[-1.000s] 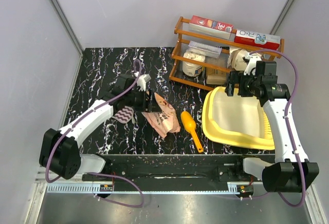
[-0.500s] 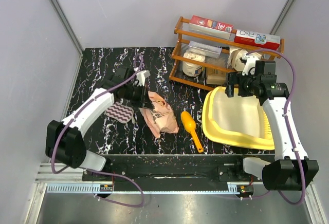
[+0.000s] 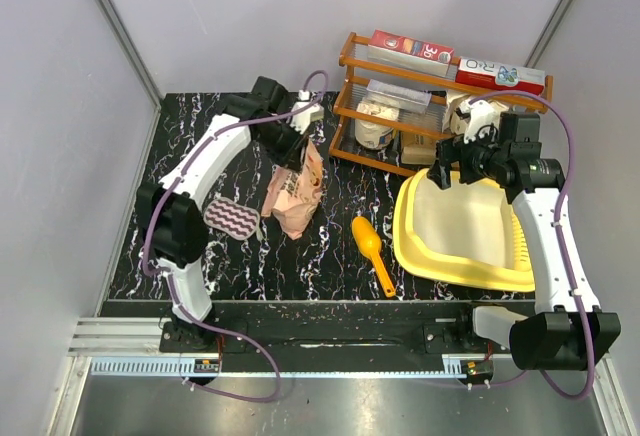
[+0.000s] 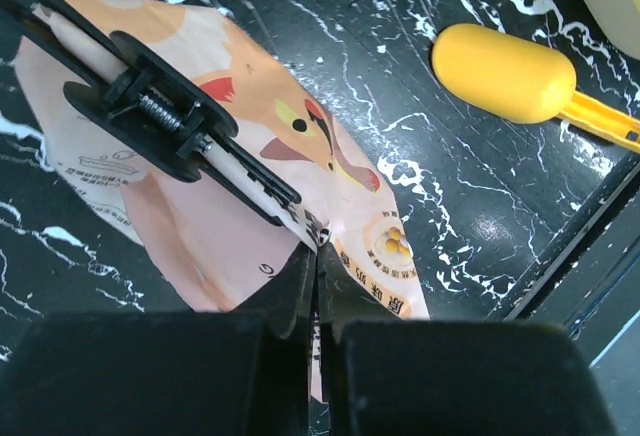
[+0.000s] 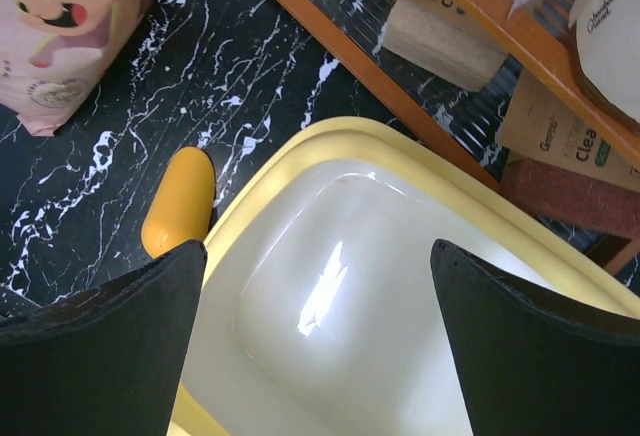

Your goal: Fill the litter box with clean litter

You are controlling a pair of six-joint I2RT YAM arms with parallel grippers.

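Note:
The clean litter is a peach-orange bag (image 3: pixel 293 196) (image 4: pixel 220 206) with a cartoon face, its top held folded by a black clip (image 4: pixel 150 106). My left gripper (image 3: pixel 291 148) (image 4: pixel 318 256) is shut on the bag's upper edge, and the bag hangs from it with its bottom at the table. No loose granules show. The yellow litter box (image 3: pixel 460 261) (image 5: pixel 300 141) lies at the right, its pale inside bare. Over its far left corner my right gripper (image 3: pixel 450 171) (image 5: pixel 318 256) hovers wide open, holding nothing. The bag also shows in the right wrist view (image 5: pixel 60 26).
A yellow-orange scoop (image 3: pixel 372 246) (image 4: pixel 505 71) (image 5: pixel 180 201) lies between bag and box. A wooden rack (image 3: pixel 420 106) with cartons and white sacks stands behind the box. A zigzag-patterned pad (image 3: pixel 232 219) lies left of the bag. Grey walls close in on both sides.
My left gripper shut on the bag's top edge, and the arm swung up and back, shifting the already upright bag back. The right gripper edged slightly left, still open.

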